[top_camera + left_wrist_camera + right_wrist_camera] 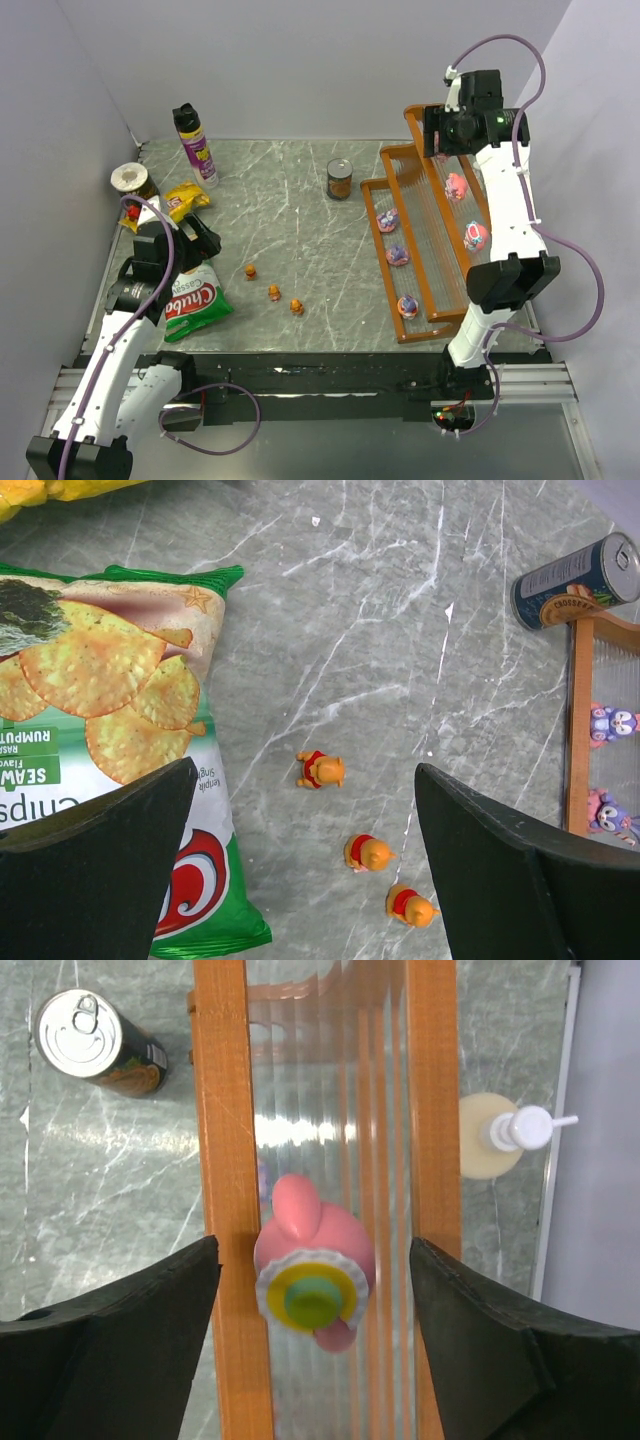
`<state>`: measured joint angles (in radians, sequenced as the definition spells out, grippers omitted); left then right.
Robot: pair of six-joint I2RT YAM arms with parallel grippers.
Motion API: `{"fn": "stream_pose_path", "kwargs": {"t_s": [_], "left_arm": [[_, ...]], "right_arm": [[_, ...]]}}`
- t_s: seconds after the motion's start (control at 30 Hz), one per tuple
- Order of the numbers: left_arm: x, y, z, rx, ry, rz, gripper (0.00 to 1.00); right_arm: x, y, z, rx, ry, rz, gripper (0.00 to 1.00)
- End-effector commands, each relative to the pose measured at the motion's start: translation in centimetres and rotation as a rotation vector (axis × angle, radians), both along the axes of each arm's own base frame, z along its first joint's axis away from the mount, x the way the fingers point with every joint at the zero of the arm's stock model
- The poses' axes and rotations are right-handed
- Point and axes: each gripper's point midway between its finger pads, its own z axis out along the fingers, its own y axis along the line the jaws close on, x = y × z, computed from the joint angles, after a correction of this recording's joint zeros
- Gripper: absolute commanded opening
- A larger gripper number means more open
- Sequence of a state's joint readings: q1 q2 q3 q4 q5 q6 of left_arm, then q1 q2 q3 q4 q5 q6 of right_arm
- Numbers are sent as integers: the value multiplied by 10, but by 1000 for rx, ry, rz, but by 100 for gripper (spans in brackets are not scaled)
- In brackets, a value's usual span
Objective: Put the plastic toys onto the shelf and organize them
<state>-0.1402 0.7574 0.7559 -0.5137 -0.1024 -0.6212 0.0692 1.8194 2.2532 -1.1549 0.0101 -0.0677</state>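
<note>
Bright, even light; glare streaks the shelf [225, 1110] panels.

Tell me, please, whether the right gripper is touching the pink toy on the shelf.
Apart. The right wrist view shows bare shelf between the pink toy and each finger of the right gripper.

From my station I take the can [340, 180] as my mark: it stands upright on the grey marbled tabletop [290, 230], pull-tab lid up. Left of it and a little farther back stands a black-capped spray bottle [195, 145]. Further left lies a yellow snack bag [185, 200], with a round-topped jar [130, 180] beyond. A green chip bag [195, 300] lies left and nearer. Well right of the can I see a pump bottle [505, 1138]
</note>
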Motion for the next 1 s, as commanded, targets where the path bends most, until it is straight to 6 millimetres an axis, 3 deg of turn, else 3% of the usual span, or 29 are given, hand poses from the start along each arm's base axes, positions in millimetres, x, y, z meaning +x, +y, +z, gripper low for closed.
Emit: {"fn": "stream_pose_path", "kwargs": {"t_s": [0.0,0.3,0.5,0.73,0.97], "left_arm": [[6,-1,13,-4,-46,-13,96],[6,-1,13,-3,-46,-14,96],[6,-2,14,-7,-49,-16,96],[6,-3,13,-11,-47,-20,96],[6,-4,14,-14,-51,-25,96]], "right_arm": [[-8,10,39,57,-152,24,85],[-27,12,80,99,-278,16,90],[-50,18,107,133,-351,52,91],[-81,51,119,180,-400,172,91],[-132,96,126,238,-473,301,91]]}}
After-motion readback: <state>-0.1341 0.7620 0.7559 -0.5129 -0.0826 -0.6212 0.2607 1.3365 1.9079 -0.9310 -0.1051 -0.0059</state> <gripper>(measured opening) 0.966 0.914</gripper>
